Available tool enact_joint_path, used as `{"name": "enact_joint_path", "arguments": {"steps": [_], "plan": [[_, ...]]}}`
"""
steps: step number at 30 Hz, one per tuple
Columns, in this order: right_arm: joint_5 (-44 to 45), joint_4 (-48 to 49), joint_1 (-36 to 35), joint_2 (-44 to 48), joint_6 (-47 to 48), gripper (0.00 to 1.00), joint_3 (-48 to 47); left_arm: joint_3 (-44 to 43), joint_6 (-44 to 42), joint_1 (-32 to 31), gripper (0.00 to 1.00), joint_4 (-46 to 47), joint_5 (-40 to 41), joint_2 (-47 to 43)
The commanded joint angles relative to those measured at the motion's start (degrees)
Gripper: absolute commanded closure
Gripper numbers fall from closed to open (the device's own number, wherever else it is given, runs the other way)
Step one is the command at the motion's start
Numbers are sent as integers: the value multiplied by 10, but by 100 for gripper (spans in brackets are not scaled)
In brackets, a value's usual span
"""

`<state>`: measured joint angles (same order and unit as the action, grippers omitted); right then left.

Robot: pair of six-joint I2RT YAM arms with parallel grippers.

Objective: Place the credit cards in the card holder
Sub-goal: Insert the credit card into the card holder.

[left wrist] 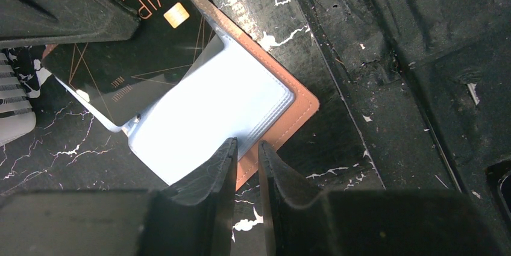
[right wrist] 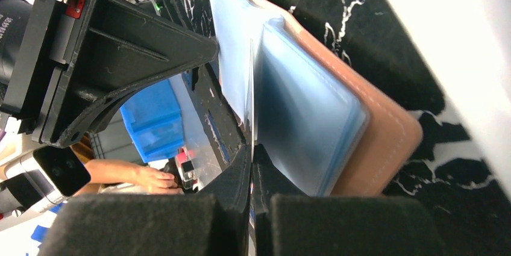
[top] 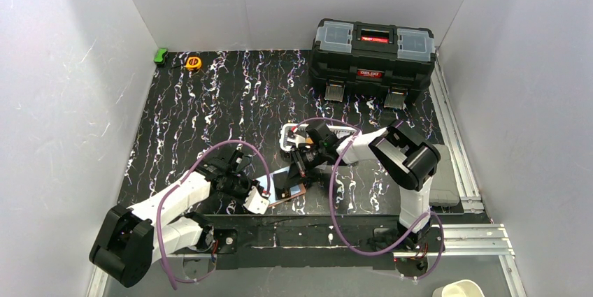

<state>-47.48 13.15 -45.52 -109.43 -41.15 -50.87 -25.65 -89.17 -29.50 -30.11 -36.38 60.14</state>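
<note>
At the bottom of my left wrist view: my left gripper stands narrowly parted, its fingertips at the near edge of the card holder; whether they pinch that edge I cannot tell.
Centre of that frame: the holder lies open on the marbled table, pale blue sleeves up.
Upper left: a black VIP card rests slanted across the sleeves.
Right gripper: closed tight on a thin card edge at bottom centre of its view.
Step in hand: I judge, feeding a card into a sleeve.
Next move: calls for keeping the holder steady and sliding the card in square.
</note>
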Motion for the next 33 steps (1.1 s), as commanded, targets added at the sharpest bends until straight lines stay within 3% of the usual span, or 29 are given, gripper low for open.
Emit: {"name": "enact_joint_path", "arguments": {"steps": [1,24,33], "plan": [[-27,-35,-4,-23,29,99,-28,7,4,-4,82,-20,-12,-2],[-34,-233,-13,-62,121,99,-126,16,0,-4,82,-12,-16,-18],[-35,-249,-22,-80,130,99,-144,17,4,-4,82,-11,-18,-22]]}}
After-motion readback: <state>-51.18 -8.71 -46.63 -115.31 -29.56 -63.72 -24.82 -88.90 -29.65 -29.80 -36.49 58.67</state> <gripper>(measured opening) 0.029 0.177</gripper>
